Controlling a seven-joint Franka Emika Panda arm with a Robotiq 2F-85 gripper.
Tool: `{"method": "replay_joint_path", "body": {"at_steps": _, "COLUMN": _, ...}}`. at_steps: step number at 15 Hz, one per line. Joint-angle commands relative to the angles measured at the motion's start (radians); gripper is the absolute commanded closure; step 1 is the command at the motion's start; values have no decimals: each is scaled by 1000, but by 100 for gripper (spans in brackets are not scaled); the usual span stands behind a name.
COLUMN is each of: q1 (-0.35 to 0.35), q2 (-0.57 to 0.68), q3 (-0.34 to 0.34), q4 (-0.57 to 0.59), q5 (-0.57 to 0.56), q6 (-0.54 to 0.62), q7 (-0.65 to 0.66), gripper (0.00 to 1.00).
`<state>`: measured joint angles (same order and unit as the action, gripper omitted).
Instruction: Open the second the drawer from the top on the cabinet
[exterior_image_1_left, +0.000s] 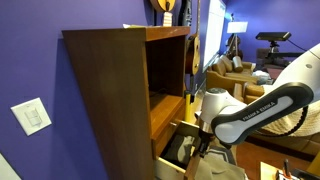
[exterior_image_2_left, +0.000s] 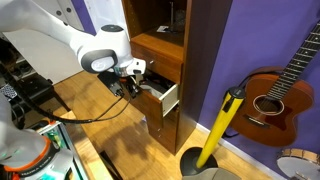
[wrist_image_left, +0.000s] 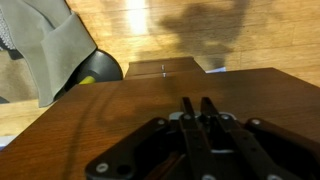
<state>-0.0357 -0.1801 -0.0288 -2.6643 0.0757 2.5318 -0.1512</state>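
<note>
The tall reddish-brown cabinet (exterior_image_1_left: 110, 90) (exterior_image_2_left: 160, 30) has an open shelf above a stack of drawers. One drawer (exterior_image_1_left: 172, 150) (exterior_image_2_left: 160, 98) stands pulled out, its lighter inner sides showing in both exterior views. My gripper (exterior_image_1_left: 200, 140) (exterior_image_2_left: 135, 82) is at that drawer's front. In the wrist view the brown drawer front (wrist_image_left: 90, 130) fills the lower frame. There my gripper (wrist_image_left: 196, 103) has its two dark fingers nearly together on the small knob, which is mostly hidden between them.
A guitar (exterior_image_2_left: 285, 90) hangs on the purple wall beside the cabinet. A yellow post stands on a round black base (exterior_image_2_left: 205, 160) nearby. Armchairs (exterior_image_1_left: 235, 70) sit further back. A grey cloth (wrist_image_left: 55, 50) lies on the wooden floor by the post's base.
</note>
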Motion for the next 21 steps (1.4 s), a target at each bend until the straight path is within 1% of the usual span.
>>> {"method": "replay_joint_path", "body": {"at_steps": 1, "q1": 17, "q2": -56, "q3": 20, "q4": -61, "q5": -25, "q6": -94, "q7": 81, "gripper": 96}}
{"method": "replay_joint_path", "body": {"at_steps": 11, "q1": 14, "q2": -87, "q3": 23, "q4": -79, "q5": -74, "q6": -227, "q7": 96, "gripper": 96}}
{"method": "replay_joint_path", "body": {"at_steps": 14, "q1": 16, "q2": -86, "q3": 32, "q4": -87, "q5": -84, "q6": -291, "q7": 130, "gripper": 96}}
{"method": "replay_joint_path", "body": {"at_steps": 15, "q1": 24, "q2": -89, "q3": 37, "q4": -92, "q5": -69, "q6": -298, "q7": 137, "gripper": 60}}
{"method": "replay_joint_path", "body": {"at_steps": 16, "q1": 27, "q2": -91, "q3": 46, "q4": -96, "q5": -77, "q6": -307, "q7": 152, "gripper": 60}}
{"method": "replay_joint_path", "body": {"at_steps": 19, "q1": 32, "q2": -119, "q3": 71, "q4": -85, "q5": -113, "q6": -348, "q7": 200, "gripper": 39}}
{"method": "replay_joint_path", "body": {"at_steps": 20, "q1": 33, "q2": -138, "q3": 81, "q4": -79, "q5": -128, "q6": -367, "q7": 212, "gripper": 31}}
{"method": "replay_joint_path", "body": {"at_steps": 21, "q1": 33, "q2": -157, "q3": 89, "q4": -73, "q5": -144, "q6": -386, "q7": 226, "gripper": 24}}
